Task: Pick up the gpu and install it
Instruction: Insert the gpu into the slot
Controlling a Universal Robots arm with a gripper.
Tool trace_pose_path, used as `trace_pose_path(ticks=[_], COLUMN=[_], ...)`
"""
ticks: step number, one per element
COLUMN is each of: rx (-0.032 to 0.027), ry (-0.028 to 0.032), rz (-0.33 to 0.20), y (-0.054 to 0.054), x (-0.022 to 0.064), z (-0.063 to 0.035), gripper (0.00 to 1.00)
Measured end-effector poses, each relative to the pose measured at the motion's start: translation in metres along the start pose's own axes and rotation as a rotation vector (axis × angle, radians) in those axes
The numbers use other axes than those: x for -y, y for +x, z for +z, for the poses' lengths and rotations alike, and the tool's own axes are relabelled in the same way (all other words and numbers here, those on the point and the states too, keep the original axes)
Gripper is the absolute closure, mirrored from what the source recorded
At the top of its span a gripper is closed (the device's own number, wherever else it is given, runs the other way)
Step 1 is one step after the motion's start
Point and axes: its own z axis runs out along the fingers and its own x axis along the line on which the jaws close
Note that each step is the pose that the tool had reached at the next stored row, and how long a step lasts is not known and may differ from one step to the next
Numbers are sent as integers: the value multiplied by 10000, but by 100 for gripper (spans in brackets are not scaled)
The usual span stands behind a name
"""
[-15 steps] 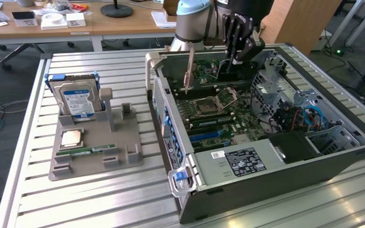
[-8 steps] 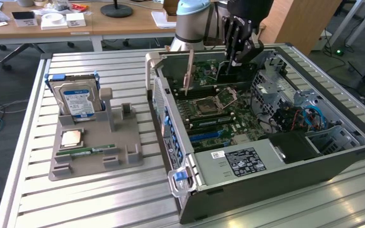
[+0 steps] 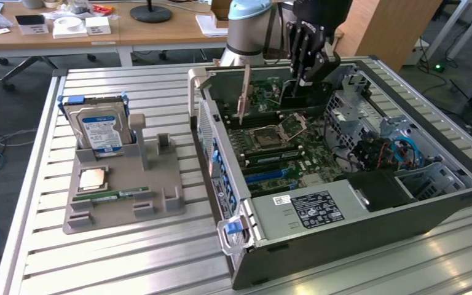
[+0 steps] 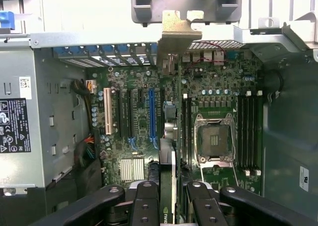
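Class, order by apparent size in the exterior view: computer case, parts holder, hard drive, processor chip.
Largest to smallest:
open black computer case
grey plastic parts holder
blue-labelled silver hard drive
small square coppery processor chip

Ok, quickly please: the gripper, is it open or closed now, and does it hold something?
Gripper: closed on the gpu, holding it over the open computer case.

Exterior high oblique, wrist close over motherboard (image 4: 218, 82)

Arm (image 3: 248, 27) grey w/ pale-blue cap; gripper (image 3: 304, 78) black, screwed links
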Motion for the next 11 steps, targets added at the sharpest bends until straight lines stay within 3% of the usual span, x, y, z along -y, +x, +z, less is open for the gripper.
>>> trace_pose_path(ticks=[8,11], rx=[-313,-363], ry=[15,31], rz=[-5,-6], y=[-34,-40], x=[-2,-2], z=[7,31], gripper=[74,74])
